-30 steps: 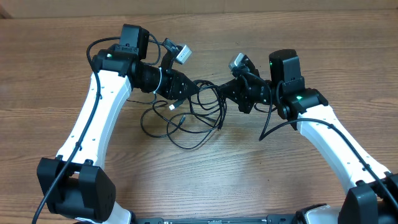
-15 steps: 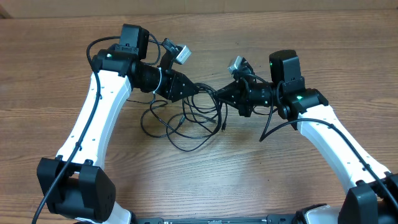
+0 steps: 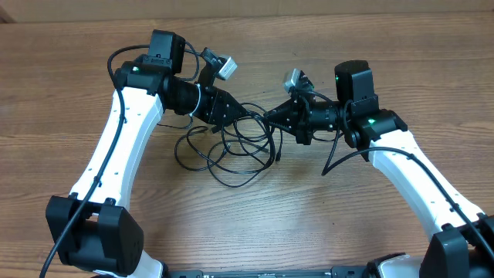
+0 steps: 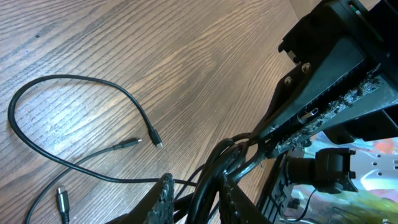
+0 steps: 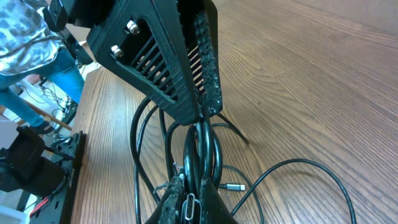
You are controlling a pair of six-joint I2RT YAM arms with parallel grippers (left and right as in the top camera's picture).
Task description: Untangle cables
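Observation:
Thin black cables [image 3: 231, 150] lie in tangled loops on the wooden table between the arms. My left gripper [image 3: 251, 113] and right gripper [image 3: 272, 117] nearly meet tip to tip just above the tangle. In the left wrist view the left gripper [image 4: 194, 180] is slightly open; a bundle of strands [image 4: 211, 171] runs between its fingers, resting against the right one. The right gripper [image 5: 191, 178] is shut on several strands, with a metal-rimmed plug [image 5: 189, 208] wedged between its fingers. A silvery plug tip [image 5: 235, 186] lies on the table beyond.
One loose cable loop [image 4: 74, 84] arcs over the table [image 3: 255, 224], with small plug ends [image 4: 154, 142] beside it. The right arm's own wire [image 3: 336, 158] hangs by its wrist. The table's far edge [image 3: 309, 17] runs along the top.
My right gripper has moved left and turned, so its tips now nearly touch the left gripper's. The left jaws have parted slightly. The loops under them have shifted a little.

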